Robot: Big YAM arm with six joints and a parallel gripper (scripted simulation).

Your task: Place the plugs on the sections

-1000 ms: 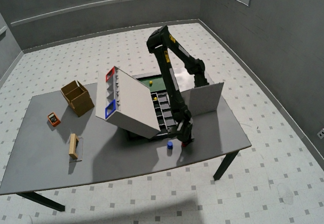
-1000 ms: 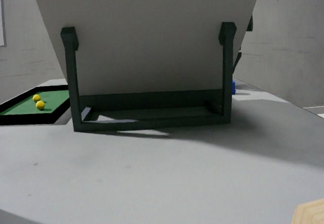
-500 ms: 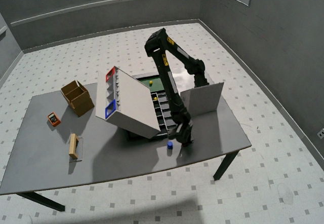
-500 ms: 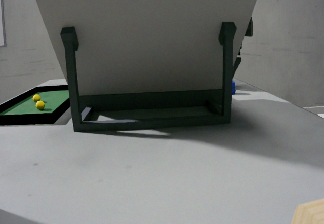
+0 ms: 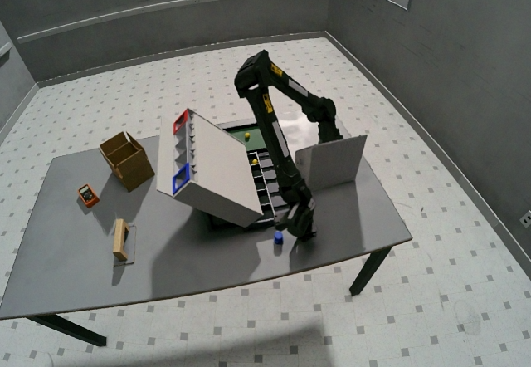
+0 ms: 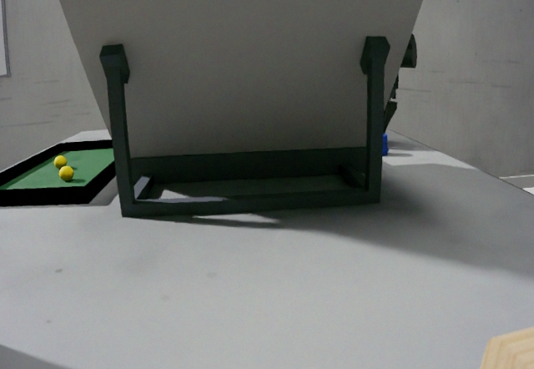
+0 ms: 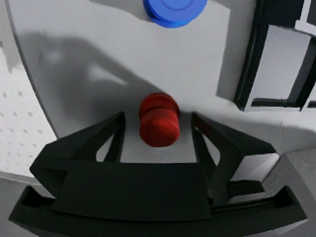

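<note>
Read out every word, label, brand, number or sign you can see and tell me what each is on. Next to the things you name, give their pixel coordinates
No text reads clearly.
Yellow marks on the black arm [image 5: 280, 138]: too blurred to read.
Display and face of the orange meter [image 5: 88, 195]: too small to read.

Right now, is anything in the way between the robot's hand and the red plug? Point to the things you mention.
Nothing visible blocks the hand [image 5: 309, 237] [image 7: 158, 117]. It is open, and the red plug [image 7: 159, 129] shows between its fingers, with bare gaps on both sides. The blue plug [image 5: 278, 237] [image 6: 385, 144] [image 7: 177, 9] stands off to one side, not between them.
</note>
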